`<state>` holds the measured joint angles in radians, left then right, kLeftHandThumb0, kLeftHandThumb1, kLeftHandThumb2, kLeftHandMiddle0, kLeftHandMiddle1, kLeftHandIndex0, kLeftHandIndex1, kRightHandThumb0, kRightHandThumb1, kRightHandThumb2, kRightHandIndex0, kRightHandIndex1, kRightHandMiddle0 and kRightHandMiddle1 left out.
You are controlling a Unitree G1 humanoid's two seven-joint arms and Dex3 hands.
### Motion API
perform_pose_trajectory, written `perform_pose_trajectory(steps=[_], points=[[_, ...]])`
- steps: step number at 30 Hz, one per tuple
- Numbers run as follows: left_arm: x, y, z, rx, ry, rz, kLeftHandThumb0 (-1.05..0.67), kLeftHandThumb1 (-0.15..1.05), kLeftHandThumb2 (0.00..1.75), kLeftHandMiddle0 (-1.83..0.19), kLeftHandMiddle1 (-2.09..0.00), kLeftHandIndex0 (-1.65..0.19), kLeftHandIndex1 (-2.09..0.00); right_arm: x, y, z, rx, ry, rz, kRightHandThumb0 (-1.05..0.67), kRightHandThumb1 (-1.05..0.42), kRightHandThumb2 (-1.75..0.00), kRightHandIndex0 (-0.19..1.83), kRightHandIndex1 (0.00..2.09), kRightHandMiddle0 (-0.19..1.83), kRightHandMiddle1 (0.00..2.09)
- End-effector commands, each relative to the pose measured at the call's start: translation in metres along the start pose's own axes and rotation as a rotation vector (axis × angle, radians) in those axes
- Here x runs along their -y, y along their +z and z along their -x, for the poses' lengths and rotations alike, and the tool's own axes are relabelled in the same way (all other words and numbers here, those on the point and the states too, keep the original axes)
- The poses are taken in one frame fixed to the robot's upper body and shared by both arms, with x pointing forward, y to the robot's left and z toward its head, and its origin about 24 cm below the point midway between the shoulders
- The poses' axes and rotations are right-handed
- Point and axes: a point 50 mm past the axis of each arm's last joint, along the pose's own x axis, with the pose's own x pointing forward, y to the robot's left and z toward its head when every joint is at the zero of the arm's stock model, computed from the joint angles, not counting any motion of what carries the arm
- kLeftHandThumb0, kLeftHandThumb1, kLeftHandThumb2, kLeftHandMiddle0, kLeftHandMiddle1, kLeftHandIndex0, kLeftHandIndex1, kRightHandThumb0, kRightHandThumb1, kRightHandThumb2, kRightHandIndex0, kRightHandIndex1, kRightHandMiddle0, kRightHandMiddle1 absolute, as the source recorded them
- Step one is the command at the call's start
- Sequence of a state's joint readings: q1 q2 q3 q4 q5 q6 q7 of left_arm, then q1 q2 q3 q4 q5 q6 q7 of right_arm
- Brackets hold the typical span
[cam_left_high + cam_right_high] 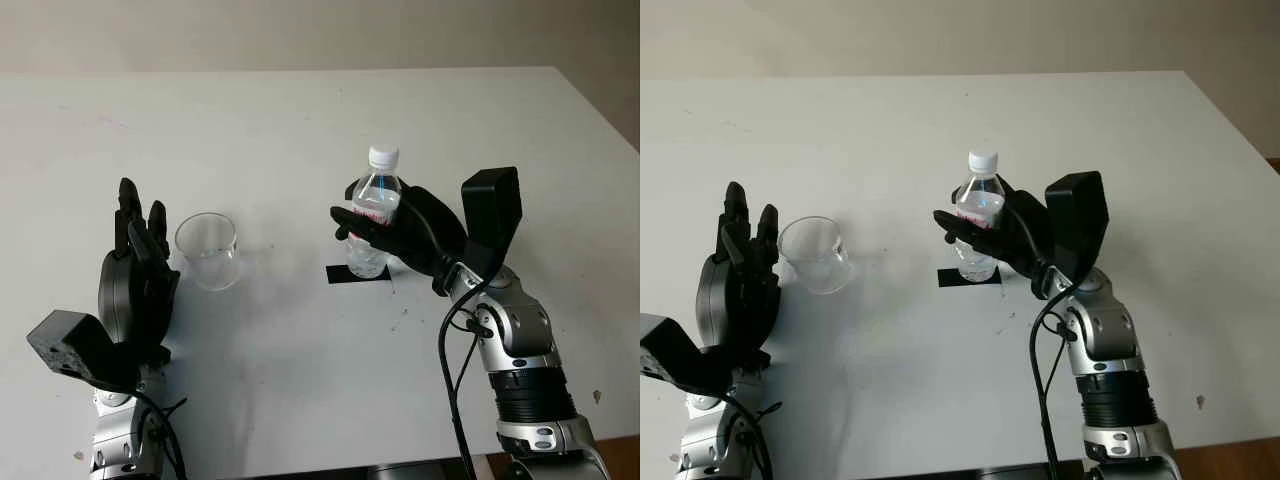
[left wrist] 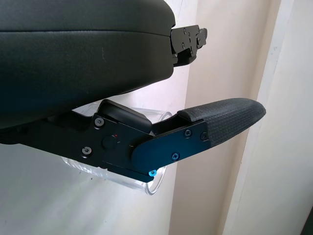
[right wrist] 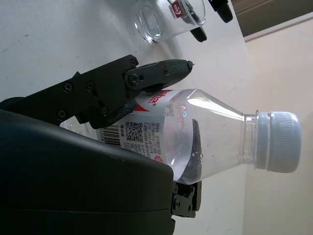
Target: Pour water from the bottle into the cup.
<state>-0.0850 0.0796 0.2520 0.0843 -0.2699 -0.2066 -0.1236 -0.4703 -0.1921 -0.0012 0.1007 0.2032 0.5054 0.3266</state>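
Right hand (image 1: 400,228): fingers (image 3: 161,71) wrapped round capped bottle (image 1: 376,205), upright.
Left hand (image 1: 138,262): open, just beside cup (image 1: 208,250).

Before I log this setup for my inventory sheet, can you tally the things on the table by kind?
Bottles: 1, the capped water bottle, upright in the right hand.
Cups: 1, the clear cup beside the open left hand.
Tape marks: 1, the black patch under the bottle.
Total: 3 things on the white table.
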Motion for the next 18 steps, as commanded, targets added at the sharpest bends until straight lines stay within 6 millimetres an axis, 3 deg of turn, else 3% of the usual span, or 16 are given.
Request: perform_pose_trajectory(steps=[1,5,8,10,16,17,18], points=[[-0.001,0.002,0.002,0.003,-0.002,-0.003,-0.86,1.05,0.8,0.19,-0.28,0.14,0.0,-0.002,-0.007,0.001,-0.011,0.007,0.002,-0.29,-1.05,-0.36,0.53,2.09,-0.19,2.09],[-0.001,0.001,0.001,0.002,-0.003,-0.008,-0.87,1.05,0.79,0.19,-0.28,0.14,0.0,-0.003,-0.01,0.001,-0.007,0.017,0.019,-0.3,-1.05,-0.34,0.41,2.09,-0.19,2.09],[-0.002,0.001,0.001,0.002,-0.004,-0.01,-0.87,1.05,0.78,0.19,-0.28,0.13,0.0,-0.003,-0.013,0.002,0.009,0.03,0.021,-0.36,-1.05,-0.26,0.02,2.09,-0.19,2.09],[-0.002,0.001,0.001,0.002,-0.009,-0.012,-0.87,1.05,0.78,0.19,-0.28,0.13,0.0,-0.003,-0.015,0.003,0.014,0.037,0.026,-0.4,-1.05,-0.2,-0.13,2.09,-0.19,2.09],[-0.003,0.002,0.001,0.008,-0.016,-0.019,-0.87,1.05,0.77,0.19,-0.31,0.11,0.0,-0.002,-0.019,0.006,0.017,0.026,0.056,-0.52,-1.04,-0.1,-0.19,2.09,-0.19,2.09],[-0.003,0.002,0.001,0.007,-0.015,-0.018,-0.87,1.05,0.77,0.19,-0.32,0.11,0.0,-0.002,-0.02,0.007,0.015,0.022,0.061,-0.54,-1.04,-0.09,-0.19,2.09,-0.19,2.05],[-0.003,0.002,0.001,0.007,-0.014,-0.016,-0.87,1.05,0.76,0.19,-0.32,0.11,0.0,-0.002,-0.021,0.007,0.01,0.017,0.061,-0.58,-1.04,-0.07,-0.19,1.93,-0.19,1.87]])
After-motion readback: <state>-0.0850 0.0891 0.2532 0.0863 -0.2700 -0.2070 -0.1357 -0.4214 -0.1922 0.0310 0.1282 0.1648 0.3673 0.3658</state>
